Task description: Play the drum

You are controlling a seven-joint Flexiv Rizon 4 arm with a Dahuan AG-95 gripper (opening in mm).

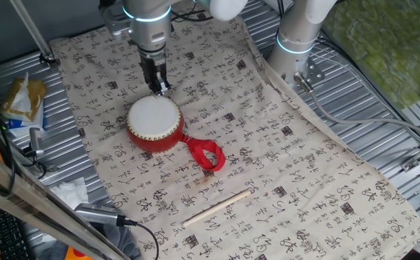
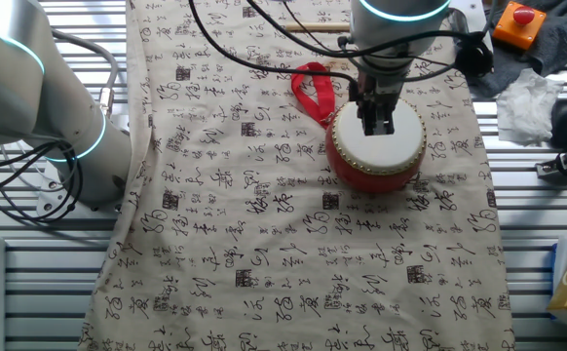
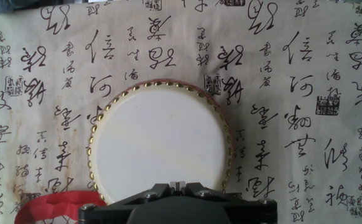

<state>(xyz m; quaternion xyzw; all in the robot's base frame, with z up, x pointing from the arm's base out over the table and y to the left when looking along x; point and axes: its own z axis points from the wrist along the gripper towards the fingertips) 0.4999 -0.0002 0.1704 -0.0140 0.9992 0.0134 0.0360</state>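
Over calligraphy-printed cloth [image 1: 282, 144], the gripper [image 1: 161, 89], fingers together, empty, hovers above the drum [image 1: 154, 123].

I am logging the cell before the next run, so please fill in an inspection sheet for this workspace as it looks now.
Surface: cloth printed with calligraphy spread over a ribbed metal table, wrinkled along its edges.
Job's things: drum upright, white head up, red ribbon loop lying beside it.
Clutter: wooden stick lying on the cloth, apart from the drum; crumpled tissue; yellow packet.
Grippers: gripper over the drum head near its rim, fingers close together, holding nothing; not touching the drum.
Cables: black cables hanging from the arm above the cloth.
Surroundings: robot arm base; orange box with a red button.
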